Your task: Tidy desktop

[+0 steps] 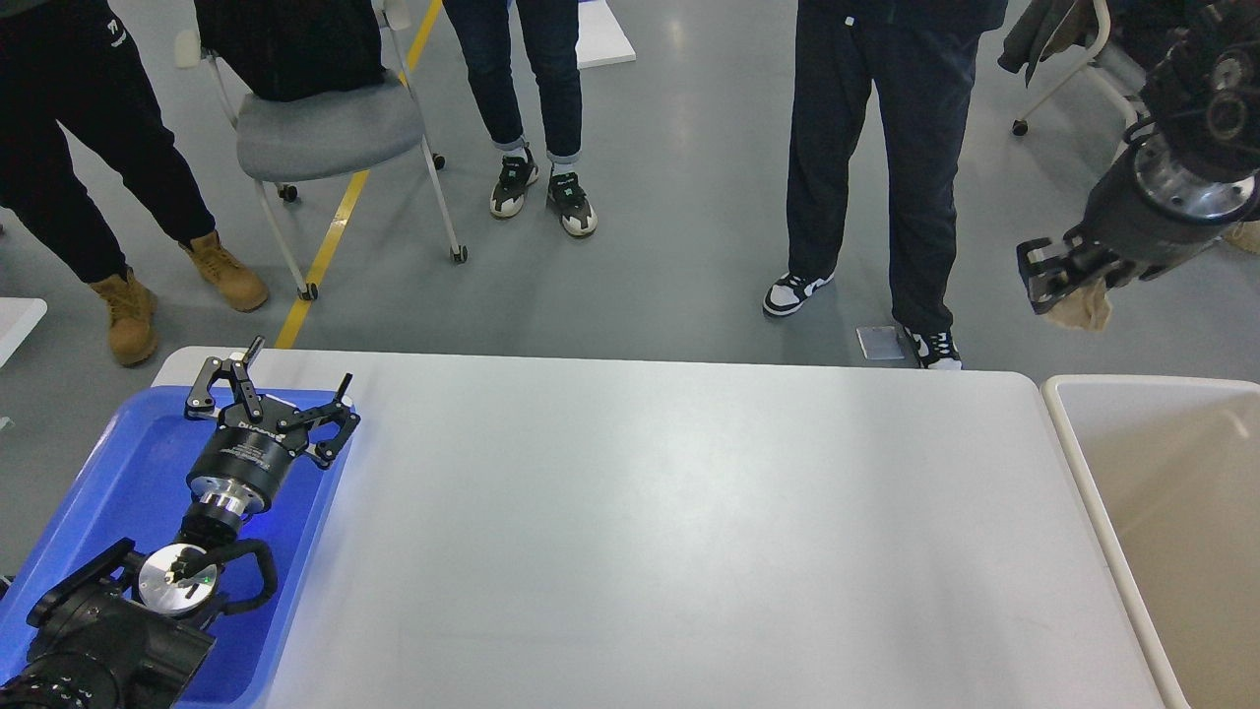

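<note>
The desktop (650,522) is a wide white-grey tabletop with rounded corners; its visible surface is bare. My left gripper (285,369) is open and empty, hovering over the far end of the blue tray (118,463) at the left edge of the desktop. My right gripper (1058,281) is raised high at the upper right, above the table's right end, and is shut on a small crumpled beige scrap (1083,307) that hangs below its fingers.
A beige bin (1162,473) stands against the table's right side, below and to the right of the raised gripper. Several people stand on the grey floor beyond the table. A grey chair (325,128) is at the back left.
</note>
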Robot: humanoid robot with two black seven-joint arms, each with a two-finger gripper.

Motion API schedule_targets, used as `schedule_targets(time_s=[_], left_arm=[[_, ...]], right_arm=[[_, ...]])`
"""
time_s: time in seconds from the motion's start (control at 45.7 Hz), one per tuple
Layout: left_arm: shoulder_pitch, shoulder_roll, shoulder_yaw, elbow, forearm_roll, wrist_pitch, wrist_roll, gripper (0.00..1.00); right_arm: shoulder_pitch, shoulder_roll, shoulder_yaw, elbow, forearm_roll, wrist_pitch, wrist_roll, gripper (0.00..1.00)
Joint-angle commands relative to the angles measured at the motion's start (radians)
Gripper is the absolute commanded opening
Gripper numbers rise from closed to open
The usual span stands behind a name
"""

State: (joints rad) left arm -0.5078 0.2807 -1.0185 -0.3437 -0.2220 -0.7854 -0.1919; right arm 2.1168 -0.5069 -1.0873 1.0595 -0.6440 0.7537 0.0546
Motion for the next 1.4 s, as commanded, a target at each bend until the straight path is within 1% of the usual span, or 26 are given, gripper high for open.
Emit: schedule_targets(time_s=[0.0,0.066,0.175,0.219,0.241,0.284,0.35,0.394,0.481,0.591,0.7,0.832,0.919,0.985,1.028,1.16,1.379], left_arm=[[0.000,0.002,0.000,0.000,0.000,0.000,-0.001,1.00],[0.000,0.002,0.000,0.000,0.000,0.000,-0.001,1.00],[0.000,0.002,0.000,0.000,0.000,0.000,-0.001,1.00],[0.000,0.002,0.000,0.000,0.000,0.000,-0.001,1.00],[0.000,0.002,0.000,0.000,0.000,0.000,-0.001,1.00],[0.000,0.000,0.000,0.000,0.000,0.000,-0.003,1.00],[0.000,0.000,0.001,0.000,-0.002,0.000,-0.001,1.00],[0.000,0.000,0.000,0.000,-0.002,0.000,-0.003,1.00],[0.000,0.000,0.000,0.000,-0.002,0.000,-0.003,1.00],[0.000,0.000,0.000,0.000,-0.002,0.000,-0.003,1.00],[0.000,0.000,0.000,0.000,-0.002,0.000,-0.001,1.00],[0.000,0.000,0.000,0.000,-0.002,0.000,-0.001,1.00],[0.000,0.000,0.000,0.000,-0.002,0.000,-0.001,1.00],[0.000,0.000,0.000,0.000,-0.002,0.000,-0.001,1.00],[0.000,0.000,0.000,0.000,-0.002,0.000,-0.001,1.00],[0.000,0.000,0.000,0.000,-0.002,0.000,-0.001,1.00],[0.000,0.000,0.000,0.000,-0.002,0.000,-0.001,1.00]], right_arm=[[-0.015,-0.125,-0.020,-0.068,-0.049,-0.196,-0.002,0.00],[-0.110,-0.186,-0.025,-0.125,-0.046,-0.382,-0.004,0.00],[-0.311,-0.248,-0.008,-0.286,-0.017,-0.676,-0.002,0.00],[-0.403,-0.272,0.015,-0.346,0.029,-0.764,-0.002,0.00],[-0.510,-0.288,0.067,-0.405,0.122,-0.850,-0.002,0.00],[-0.631,-0.286,0.128,-0.456,0.232,-0.933,-0.001,0.00],[-0.788,-0.280,0.237,-0.557,0.363,-1.011,0.001,0.00],[-0.880,-0.265,0.315,-0.648,0.420,-1.016,0.001,0.00],[-1.043,-0.196,0.492,-0.830,0.521,-1.013,-0.001,0.00],[-1.164,-0.119,0.754,-0.955,0.567,-1.002,-0.006,0.00],[-1.209,-0.065,1.025,-0.981,0.569,-1.016,-0.010,0.00],[-1.279,-0.053,1.299,-1.006,0.572,-1.015,-0.013,0.00],[-1.319,-0.028,1.438,-1.006,0.572,-1.015,-0.036,0.00],[-1.350,-0.018,1.515,-1.006,0.572,-1.008,-0.065,0.00],[-1.364,-0.012,1.556,-1.006,0.572,-1.008,-0.073,0.00],[-1.407,0.027,1.630,-1.006,0.583,-1.004,-0.076,0.00],[-1.437,0.057,1.627,-1.003,0.638,-0.996,-0.075,0.00]])
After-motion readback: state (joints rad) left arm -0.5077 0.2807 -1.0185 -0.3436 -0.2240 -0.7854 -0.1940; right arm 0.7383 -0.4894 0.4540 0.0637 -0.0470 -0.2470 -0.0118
